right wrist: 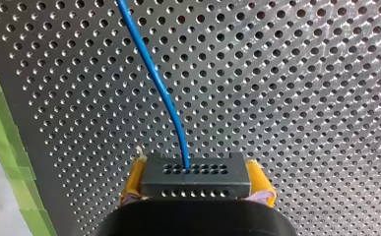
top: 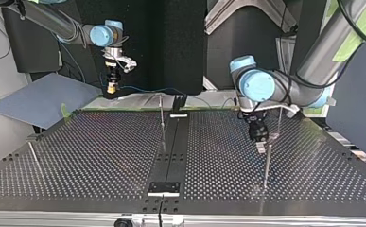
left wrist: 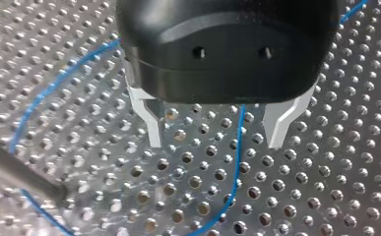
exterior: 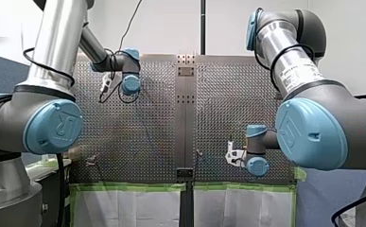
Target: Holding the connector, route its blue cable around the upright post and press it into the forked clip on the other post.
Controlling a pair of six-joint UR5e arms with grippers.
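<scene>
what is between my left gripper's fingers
The cable runs between the fingers of the open left gripper, touching neither, in front of the upright perforated board; the left wrist view shows it.

A raised UR logo is showing on my left arm's blue joint cap (exterior: 53, 126) and on my right arm's blue joint cap (exterior: 308, 133). A white label (exterior: 300, 75) is sitting on my right arm's silver tube, its print too small to read.
</scene>
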